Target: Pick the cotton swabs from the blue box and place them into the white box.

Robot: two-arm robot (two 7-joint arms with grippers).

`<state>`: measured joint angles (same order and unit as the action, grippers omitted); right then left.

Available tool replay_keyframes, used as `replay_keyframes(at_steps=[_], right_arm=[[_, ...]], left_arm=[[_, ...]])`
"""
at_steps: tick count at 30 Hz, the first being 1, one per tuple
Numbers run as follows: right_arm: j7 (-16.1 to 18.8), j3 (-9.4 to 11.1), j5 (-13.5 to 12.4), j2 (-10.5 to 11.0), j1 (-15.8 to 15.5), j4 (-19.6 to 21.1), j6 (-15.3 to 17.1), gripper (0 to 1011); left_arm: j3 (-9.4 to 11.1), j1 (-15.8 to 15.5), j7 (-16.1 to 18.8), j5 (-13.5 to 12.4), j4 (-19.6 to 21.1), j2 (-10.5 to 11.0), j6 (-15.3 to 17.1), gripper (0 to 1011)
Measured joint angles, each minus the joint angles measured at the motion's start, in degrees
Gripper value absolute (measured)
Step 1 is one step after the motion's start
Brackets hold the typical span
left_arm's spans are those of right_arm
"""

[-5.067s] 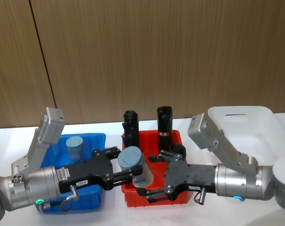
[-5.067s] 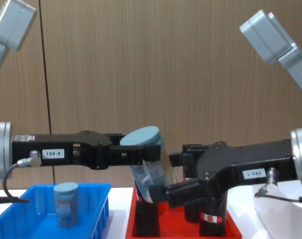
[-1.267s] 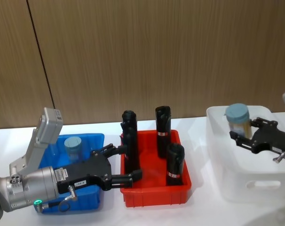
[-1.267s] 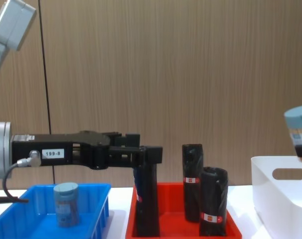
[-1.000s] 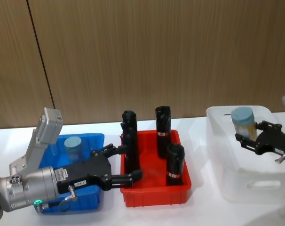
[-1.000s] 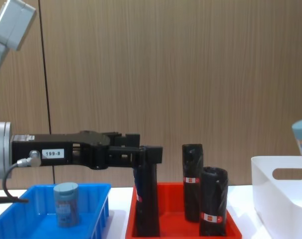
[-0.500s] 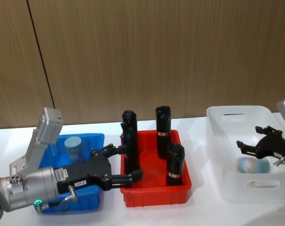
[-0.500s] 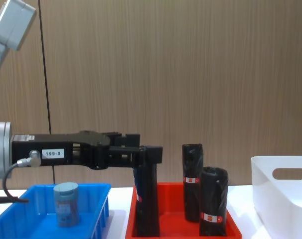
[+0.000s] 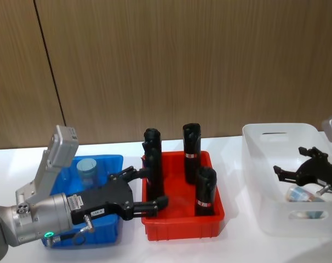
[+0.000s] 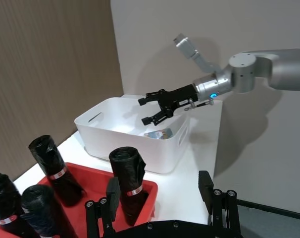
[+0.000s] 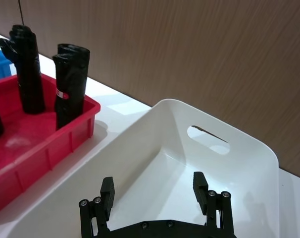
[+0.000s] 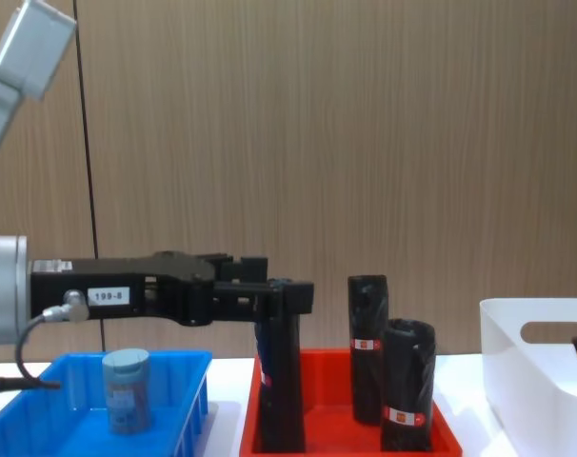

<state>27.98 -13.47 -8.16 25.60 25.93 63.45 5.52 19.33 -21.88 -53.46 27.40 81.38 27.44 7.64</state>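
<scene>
right claw (image 9: 291, 163) spread wide, empty, over glossy white box (image 9: 275, 220), clear cylindrical cotton swab jar (image 9: 302, 193) on its side inside, second jar (image 9: 88, 171) upright in blue box (image 9: 109, 159), left claw (image 9: 144, 188) open, empty, nearby

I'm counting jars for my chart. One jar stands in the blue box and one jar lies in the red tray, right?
No. One cotton swab jar stands in the blue box, but the other jar lies in the white box, not the red tray. The head view shows it under the open right gripper.
</scene>
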Motion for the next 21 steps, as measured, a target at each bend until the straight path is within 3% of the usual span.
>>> replay_keyframes(at_steps=[21], right_arm=[[-9.6, 0.2, -3.4, -2.5, -10.7, 15.1, -1.4, 1002]], left_arm=[[2.0, 2.5, 15.8, -4.8, 3.5, -1.7, -2.1, 1004]])
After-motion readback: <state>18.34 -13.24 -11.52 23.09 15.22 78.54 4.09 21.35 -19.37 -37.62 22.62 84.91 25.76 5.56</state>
